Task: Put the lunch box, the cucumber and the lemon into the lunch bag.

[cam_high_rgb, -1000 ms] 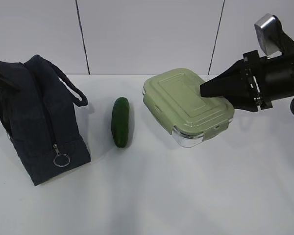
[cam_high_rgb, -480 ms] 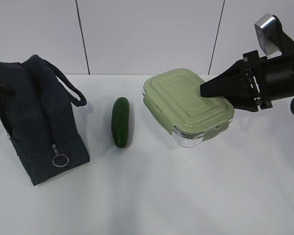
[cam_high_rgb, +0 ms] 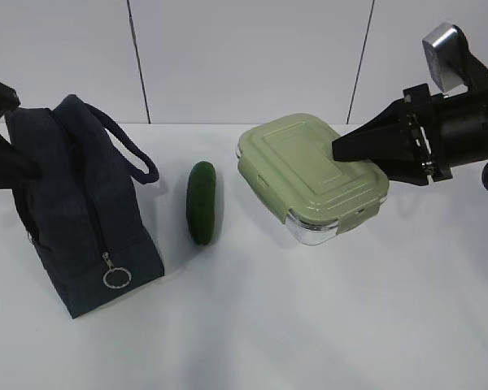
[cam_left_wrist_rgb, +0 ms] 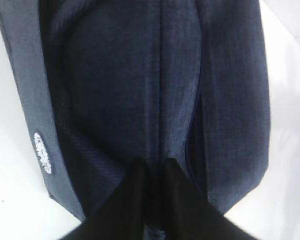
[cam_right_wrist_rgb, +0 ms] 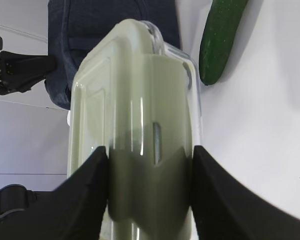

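Observation:
The navy lunch bag stands at the left with its zipper open and the ring pull hanging low on its near end. My left gripper meets the bag's far left side. In the left wrist view its jaws are pinched together on the top fabric of the lunch bag. The dark green cucumber lies on the table right of the bag. My right gripper is shut on the lunch box, which hangs tilted above the table. Its sage lid sits between both jaws. The lemon is out of view.
The white table runs to a pale panelled wall behind. The bag's loop handle sticks out toward the cucumber. The left arm shows beyond the bag in the right wrist view.
The left gripper has closed on the bag's fabric, and the bag has shifted right and leaned, its ring pull swinging lower and right. The right arm and lunch box have not moved.

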Controlling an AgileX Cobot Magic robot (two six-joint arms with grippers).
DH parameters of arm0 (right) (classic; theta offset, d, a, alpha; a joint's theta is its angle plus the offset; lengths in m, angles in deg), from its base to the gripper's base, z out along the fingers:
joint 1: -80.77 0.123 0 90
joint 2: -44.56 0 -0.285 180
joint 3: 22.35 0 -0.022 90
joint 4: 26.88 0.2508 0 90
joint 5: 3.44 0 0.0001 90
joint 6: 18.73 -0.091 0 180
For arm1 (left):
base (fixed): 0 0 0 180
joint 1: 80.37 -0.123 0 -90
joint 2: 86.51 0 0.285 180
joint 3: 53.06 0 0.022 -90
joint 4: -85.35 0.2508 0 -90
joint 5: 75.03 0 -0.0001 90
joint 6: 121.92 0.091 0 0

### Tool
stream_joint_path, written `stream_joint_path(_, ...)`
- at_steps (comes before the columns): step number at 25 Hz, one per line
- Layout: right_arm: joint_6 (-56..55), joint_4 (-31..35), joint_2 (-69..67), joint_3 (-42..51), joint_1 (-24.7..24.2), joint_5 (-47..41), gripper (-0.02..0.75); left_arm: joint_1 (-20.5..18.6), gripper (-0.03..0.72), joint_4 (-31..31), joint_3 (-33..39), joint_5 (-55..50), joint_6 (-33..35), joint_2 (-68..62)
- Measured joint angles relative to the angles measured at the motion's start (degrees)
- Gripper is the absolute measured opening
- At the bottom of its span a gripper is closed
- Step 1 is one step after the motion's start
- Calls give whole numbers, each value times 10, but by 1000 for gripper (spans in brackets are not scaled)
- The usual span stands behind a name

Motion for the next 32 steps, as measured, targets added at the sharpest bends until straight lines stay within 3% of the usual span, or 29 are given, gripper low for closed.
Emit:
stream_joint_path(13, -14, -1, 21, 0, 0, 9, 386, 15, 34, 27, 0, -41, -1, 44)
stream_joint_path(22, -62, -13, 67, -11, 2, 32, 386, 99, 34, 49, 0, -16, -42, 47)
stream_joint_path(26, -106, -50, 78, -50, 29, 59, 386, 118, 34, 53, 0, -4, -55, 47)
stream_joint_path(32, -183, -98, 82, -101, 108, 125, 386, 133, 34, 55, 0, 11, -64, 47)
